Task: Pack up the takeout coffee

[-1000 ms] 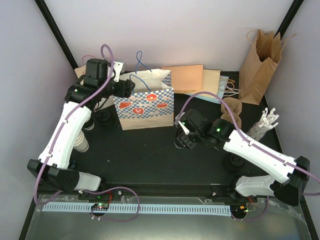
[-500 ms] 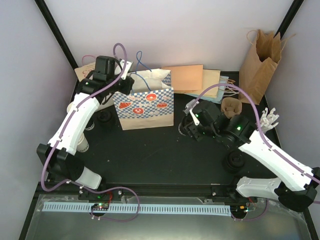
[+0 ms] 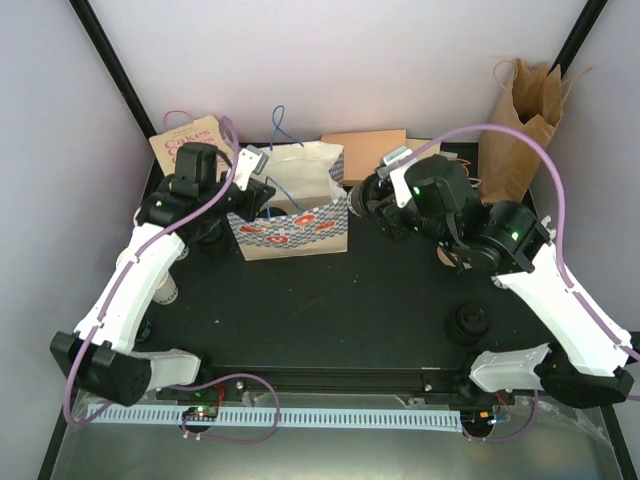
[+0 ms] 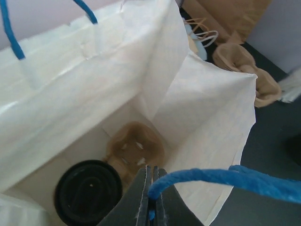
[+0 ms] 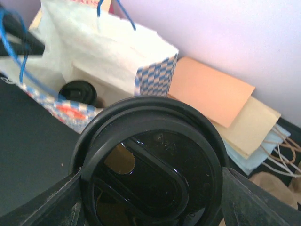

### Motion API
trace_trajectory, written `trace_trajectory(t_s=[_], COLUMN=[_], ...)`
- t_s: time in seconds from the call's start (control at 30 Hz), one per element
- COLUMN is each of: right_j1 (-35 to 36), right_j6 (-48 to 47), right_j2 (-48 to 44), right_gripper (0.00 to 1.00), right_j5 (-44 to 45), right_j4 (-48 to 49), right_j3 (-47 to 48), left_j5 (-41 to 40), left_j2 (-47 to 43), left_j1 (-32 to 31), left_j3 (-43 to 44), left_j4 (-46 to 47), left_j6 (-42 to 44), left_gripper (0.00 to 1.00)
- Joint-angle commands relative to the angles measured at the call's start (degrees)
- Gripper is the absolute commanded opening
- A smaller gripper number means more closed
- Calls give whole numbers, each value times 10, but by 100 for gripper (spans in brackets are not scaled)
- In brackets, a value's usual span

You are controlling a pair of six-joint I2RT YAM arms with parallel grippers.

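Note:
A white paper bag (image 3: pixel 290 215) with a blue-check front stands at the back left. My left gripper (image 3: pixel 262 190) (image 4: pixel 151 188) is shut on the bag's blue cord handle (image 4: pixel 211 176) and holds the mouth open. Inside the bag I see a black-lidded coffee cup (image 4: pixel 87 190) beside a brown pulp carrier (image 4: pixel 134 148). My right gripper (image 3: pixel 375 195) (image 5: pixel 150 188) is raised just right of the bag. It is shut on a takeout coffee cup whose black lid (image 5: pixel 150 165) fills the right wrist view. That cup's body is hidden.
A tall brown paper bag (image 3: pixel 520 120) stands at the back right. Flat paper bags (image 3: pixel 365 155) lie behind the right gripper. A loose black lid (image 3: pixel 468 322) rests near the right arm's base. A pale cup (image 3: pixel 167 290) stands by the left arm.
The left gripper has closed on the blue handle and drawn it toward the front. The right arm has lifted the cup from the table's middle up and back, next to the bag.

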Motion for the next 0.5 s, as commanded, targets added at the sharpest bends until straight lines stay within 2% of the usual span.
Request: trace_trajectory(t_s=[0.0, 0.3, 0.47], right_j1=[-3, 5, 37], right_j6=[-21, -51, -57], right_j2=[41, 109, 141], right_gripper=[62, 61, 60], right_j5=[-3, -116, -117], right_j4=[1, 10, 14], right_j3=[65, 162, 189], left_j5=[71, 84, 85], left_j2=[-58, -124, -144], left_j1=[-12, -46, -54], left_j3=[-51, -101, -120], left_j4=[26, 25, 32], left_j6=[-20, -38, -49], left_gripper=[2, 2, 2])
